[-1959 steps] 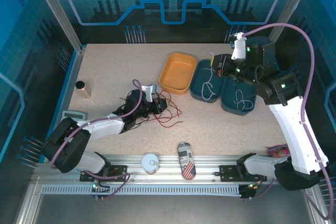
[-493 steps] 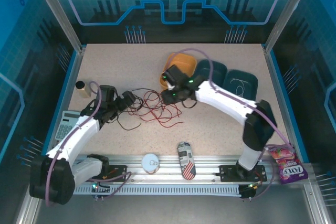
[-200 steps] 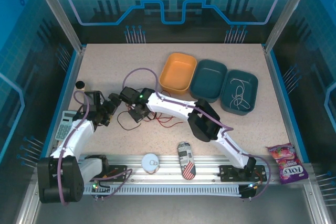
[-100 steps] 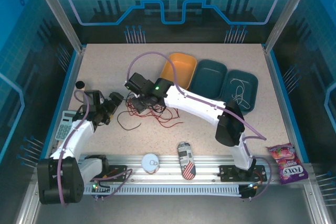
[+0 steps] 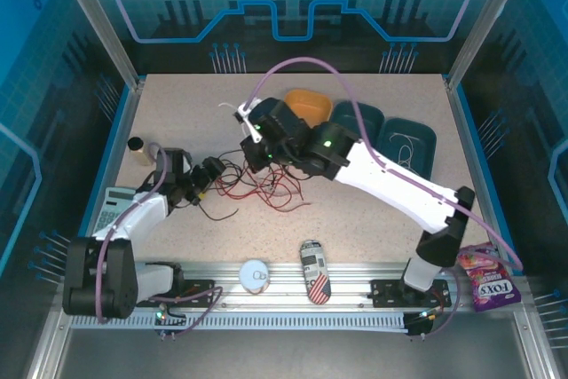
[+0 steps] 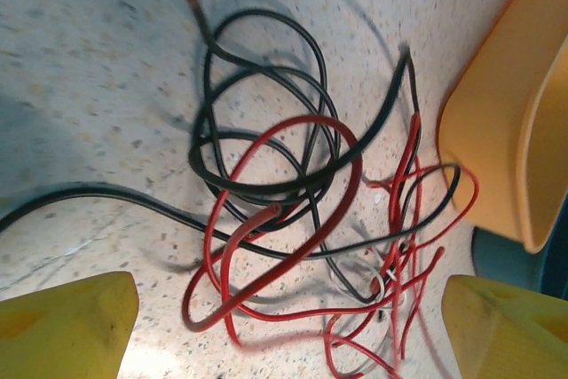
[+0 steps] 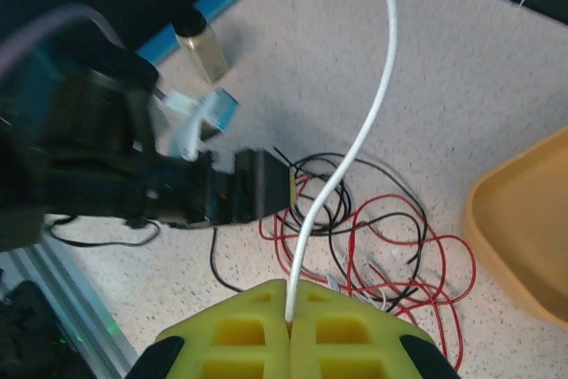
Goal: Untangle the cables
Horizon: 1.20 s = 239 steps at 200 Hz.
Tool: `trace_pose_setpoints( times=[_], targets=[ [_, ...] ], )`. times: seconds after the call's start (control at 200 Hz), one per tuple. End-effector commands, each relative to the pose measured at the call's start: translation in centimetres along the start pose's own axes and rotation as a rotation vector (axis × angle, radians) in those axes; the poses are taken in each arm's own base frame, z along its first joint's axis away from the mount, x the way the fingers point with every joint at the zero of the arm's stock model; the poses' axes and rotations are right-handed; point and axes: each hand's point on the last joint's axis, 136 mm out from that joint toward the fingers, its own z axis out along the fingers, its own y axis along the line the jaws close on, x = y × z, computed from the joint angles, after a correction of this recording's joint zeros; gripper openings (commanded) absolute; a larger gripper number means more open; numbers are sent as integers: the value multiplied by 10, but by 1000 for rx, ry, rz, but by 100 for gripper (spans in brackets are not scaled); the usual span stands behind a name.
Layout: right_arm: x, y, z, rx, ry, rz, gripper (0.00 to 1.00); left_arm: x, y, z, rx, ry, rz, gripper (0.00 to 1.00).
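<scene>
The cables lie as a loose tangle of red and black strands on the speckled table, and the same tangle shows in the left wrist view. My left gripper sits low at the tangle's left edge. It is open, its yellow fingertips wide apart, with strands on the table between them. My right gripper is shut on a white cable that rises from its pads. From above, my right gripper hangs over the tangle's far side with the white cable sticking out.
An orange bin and two teal bins stand behind the tangle; the right teal bin holds a white wire. A small bottle and calculator are at the left. A can, round lid and candy bag lie near the front rail.
My right gripper has lifted and swung right and back over the tangle, drawing the white cable upward. My left gripper has edged right toward the tangle.
</scene>
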Motion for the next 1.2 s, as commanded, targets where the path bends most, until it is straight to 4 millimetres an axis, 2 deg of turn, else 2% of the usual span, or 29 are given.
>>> trace_pose_setpoints(
  times=[0.0, 0.295, 0.37, 0.635, 0.811, 1.066, 1.191],
  targets=[
    [-21, -6, -25, -32, -87, 15, 0, -4, -30, 8, 54, 11, 123, 87],
    [-69, -6, -92, -169, -240, 37, 0, 16, -38, 37, 42, 83, 174, 58],
    [-81, -5, -106, -190, -273, 26, 0, 19, -36, 42, 32, 85, 174, 48],
    [-129, -4, -159, -220, -414, -28, 0, 26, -25, 62, -13, 102, 169, 23],
    [-152, -13, -184, -182, -492, -51, 0, 27, -17, 69, -38, 99, 150, 18],
    [-165, -34, -222, -118, -591, -32, 0, 26, -9, 73, -70, 91, 137, 14],
    [-159, -29, -225, -165, -589, -17, 0, 28, -19, 72, -27, 105, 135, 23]
  ],
)
